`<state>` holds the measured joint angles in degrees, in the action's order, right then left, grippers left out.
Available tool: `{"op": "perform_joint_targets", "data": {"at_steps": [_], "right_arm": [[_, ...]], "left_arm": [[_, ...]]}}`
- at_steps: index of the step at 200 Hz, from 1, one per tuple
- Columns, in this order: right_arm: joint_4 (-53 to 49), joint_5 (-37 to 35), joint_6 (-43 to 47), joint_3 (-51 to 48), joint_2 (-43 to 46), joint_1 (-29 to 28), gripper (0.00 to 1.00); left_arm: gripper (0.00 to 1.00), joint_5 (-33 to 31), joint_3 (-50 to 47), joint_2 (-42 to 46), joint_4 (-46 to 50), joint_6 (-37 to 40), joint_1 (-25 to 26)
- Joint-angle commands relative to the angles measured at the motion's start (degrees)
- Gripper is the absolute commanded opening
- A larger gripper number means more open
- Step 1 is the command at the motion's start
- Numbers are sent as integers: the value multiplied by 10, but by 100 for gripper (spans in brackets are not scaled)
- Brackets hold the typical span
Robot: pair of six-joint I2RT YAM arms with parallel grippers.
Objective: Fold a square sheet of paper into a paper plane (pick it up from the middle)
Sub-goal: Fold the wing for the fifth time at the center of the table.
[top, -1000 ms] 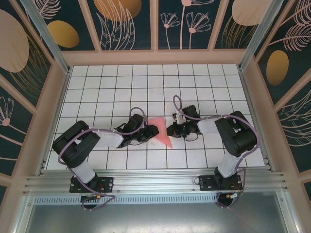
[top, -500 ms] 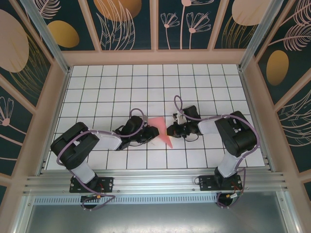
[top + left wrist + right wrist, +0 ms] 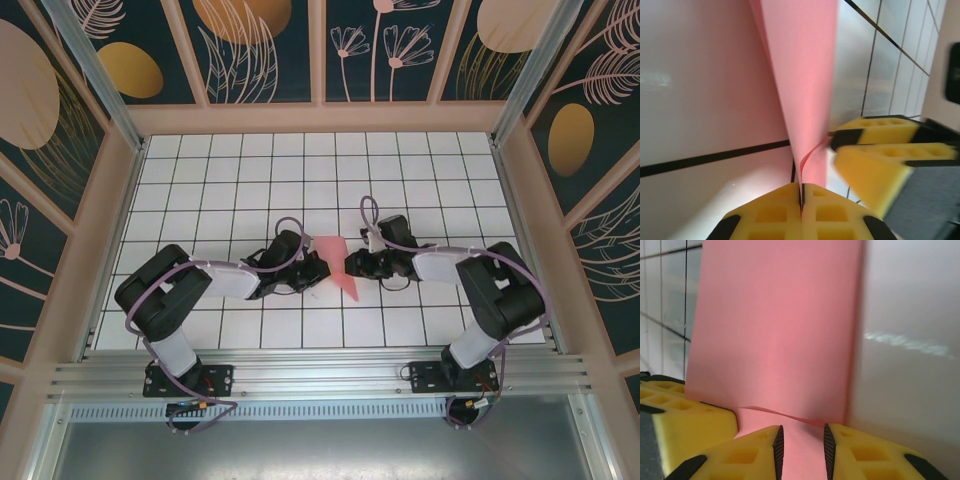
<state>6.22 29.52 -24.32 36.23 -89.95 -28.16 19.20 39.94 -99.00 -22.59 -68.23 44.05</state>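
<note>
Left gripper (image 3: 307, 272), just left of the paper (image 3: 338, 264), is pressed together, pinching its edge. The pink paper, folded to a narrow taper, sits between both grippers. Right gripper (image 3: 352, 266), at the paper's right edge, is slightly spread, with the paper running between its fingers.

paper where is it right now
In the top view the paper lies mid-table, pinched at its left edge by the left gripper, with the right gripper at its right edge.
</note>
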Motion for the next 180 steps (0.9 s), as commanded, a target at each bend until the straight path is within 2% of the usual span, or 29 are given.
{"op": "perform_joint_targets", "data": {"at_steps": [1, 12, 40, 92, 112, 180], "right_arm": [[-19, -113, 30, -20, 70, -14, 34], [-19, -145, 47, -24, 93, -28, 36], [-25, -256, 82, -25, 114, -111, 37], [29, -397, 133, -55, 101, -237, 38], [63, -448, 154, -70, 90, -270, 39], [163, -478, 260, -94, 43, -313, 41]], "left_arm": [[2, -16, 23, 2, 73, 27, -1], [2, -15, 27, 2, 77, 28, -2], [2, -11, 37, 0, 84, 31, -5], [2, -1, 47, 2, 93, 36, -13], [2, 4, 49, 0, 95, 37, -15], [3, 10, 58, -7, 100, 40, -16]]}}
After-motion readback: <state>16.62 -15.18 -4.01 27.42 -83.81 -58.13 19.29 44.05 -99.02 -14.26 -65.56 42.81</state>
